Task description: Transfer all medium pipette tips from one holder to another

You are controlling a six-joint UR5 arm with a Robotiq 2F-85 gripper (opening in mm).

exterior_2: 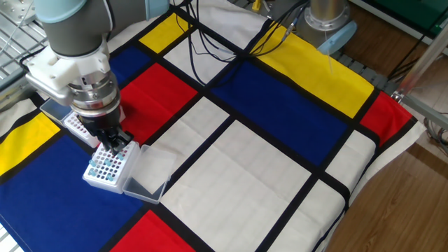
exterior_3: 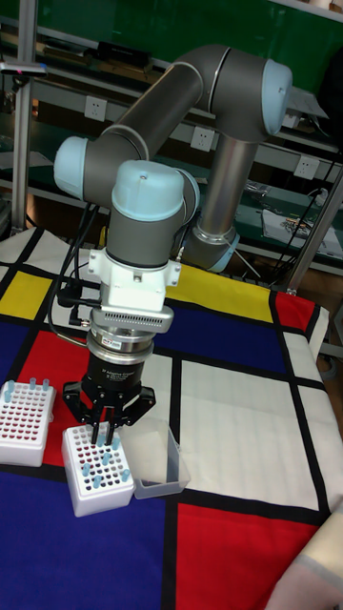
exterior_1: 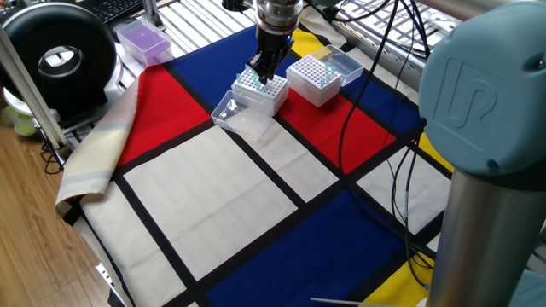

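Note:
Several pale-blue medium pipette tips (exterior_3: 103, 469) stand in a white perforated holder (exterior_1: 260, 89) (exterior_2: 105, 170) on the blue cloth panel. A second white holder (exterior_1: 313, 79) (exterior_3: 23, 421) beside it carries a few tips along one edge. My gripper (exterior_1: 261, 71) (exterior_2: 113, 146) (exterior_3: 104, 435) points straight down over the first holder's far rows. Its fingers are partly open at the top of one tip. The holder hides that tip's lower part.
A clear lid (exterior_1: 231, 112) (exterior_3: 157, 463) lies against the first holder, and another clear lid (exterior_1: 345, 61) lies behind the second. A purple tip box (exterior_1: 143, 40) and a black round device (exterior_1: 56, 55) stand at the cloth's far left. Cables (exterior_1: 375, 128) cross the right side.

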